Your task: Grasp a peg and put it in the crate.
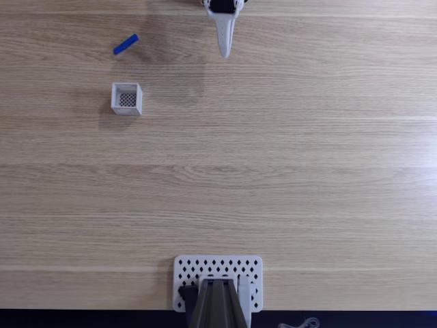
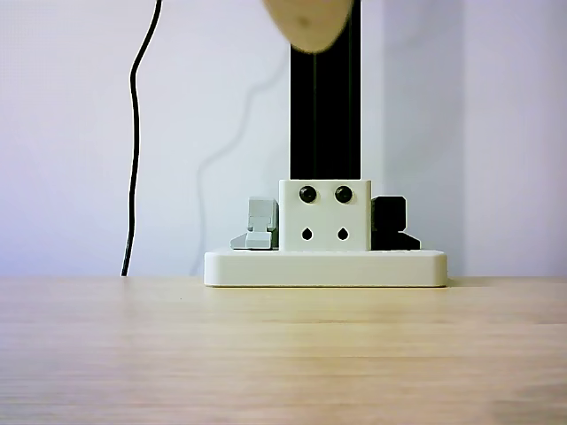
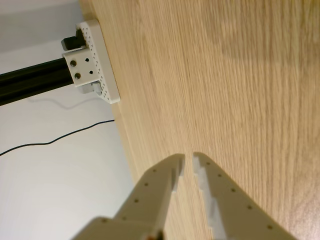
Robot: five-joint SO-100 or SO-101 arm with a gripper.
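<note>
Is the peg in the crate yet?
No. In the fixed view the peg lies on the table just beyond the empty crate.

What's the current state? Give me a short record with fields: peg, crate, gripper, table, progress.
peg: blue peg lying flat on the table, upper left in the fixed view, just above the crate and apart from it
crate: white crate, upright, nothing inside
gripper: gripper above bare wood, fingertips nearly together, holding nothing
table: wooden table, perforated white plate at its bottom edge
progress: peg not yet grasped
</note>
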